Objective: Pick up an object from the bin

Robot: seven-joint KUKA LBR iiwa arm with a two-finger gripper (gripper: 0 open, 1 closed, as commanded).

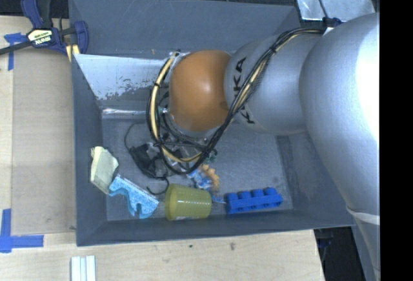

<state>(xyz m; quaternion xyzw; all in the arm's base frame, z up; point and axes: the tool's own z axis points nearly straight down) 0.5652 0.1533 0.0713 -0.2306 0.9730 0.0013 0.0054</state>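
Silver arm lettered KUKA, orange cover; hand near yellow cup, grip cannot be told.

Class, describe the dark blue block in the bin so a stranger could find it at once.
Start at the wall of the grey bin nearest the bottom of the view. Along it, right of the yellow-green cup lying on its side, lies the dark blue block. It alone is a long, straight bar with a row of studs.
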